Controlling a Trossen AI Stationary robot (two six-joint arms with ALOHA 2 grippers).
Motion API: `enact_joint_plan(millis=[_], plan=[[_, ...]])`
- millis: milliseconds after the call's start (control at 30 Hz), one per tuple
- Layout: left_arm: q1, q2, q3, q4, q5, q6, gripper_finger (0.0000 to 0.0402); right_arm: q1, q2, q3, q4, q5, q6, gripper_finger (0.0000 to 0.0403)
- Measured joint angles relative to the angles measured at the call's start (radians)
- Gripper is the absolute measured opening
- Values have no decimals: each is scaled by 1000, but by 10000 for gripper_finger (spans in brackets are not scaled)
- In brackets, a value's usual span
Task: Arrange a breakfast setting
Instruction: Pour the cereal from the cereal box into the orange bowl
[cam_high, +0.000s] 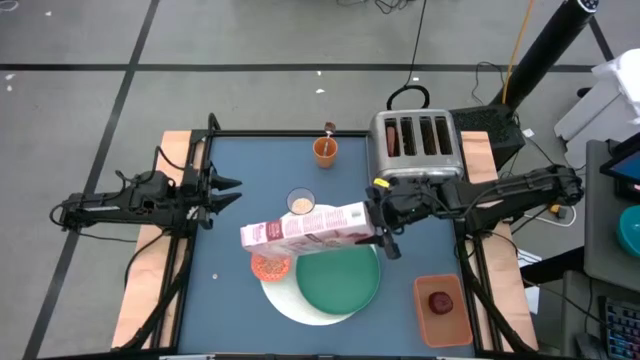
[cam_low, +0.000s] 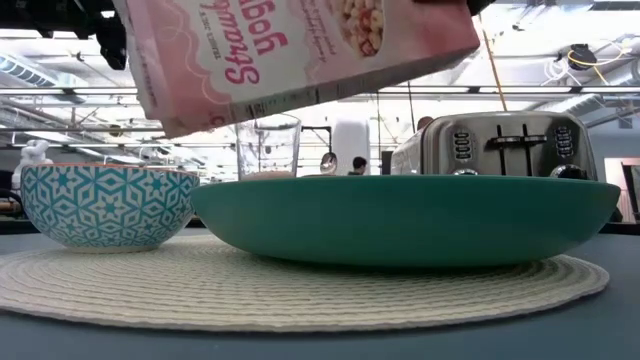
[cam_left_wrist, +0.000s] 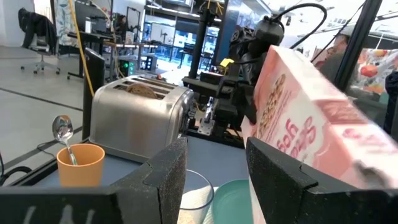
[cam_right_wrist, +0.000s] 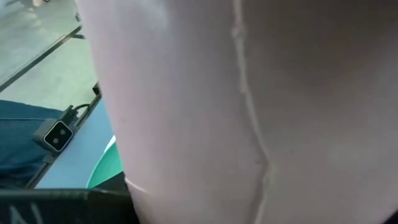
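The pink cereal box (cam_high: 306, 229) is held in the air by the right gripper (cam_high: 379, 222), whose fingers are clamped on its end nearest the toaster (cam_high: 416, 146). The box is tipped lengthwise above the large green plate (cam_high: 339, 277), its far end reaching over the small bowl (cam_high: 270, 266). The bowl and the plate are seated side by side on the round white mat (cam_high: 296, 302). The glass (cam_high: 301, 202) is placed just beyond the plate, under the box's edge. An orange cup (cam_high: 325, 151) with a spoon (cam_high: 328, 129) is set left of the toaster. The dark red fruit (cam_high: 440, 301) is kept in the orange tray (cam_high: 441, 311), right of the plate. The left gripper (cam_high: 228, 191) is parked well left of the plate, its fingers spread apart.
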Motion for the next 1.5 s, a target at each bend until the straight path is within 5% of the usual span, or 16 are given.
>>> enact_joint_plan(millis=[1500], plan=[[0, 1, 0, -2, 0, 1, 173, -3, 40, 4, -17, 1, -2, 224]])
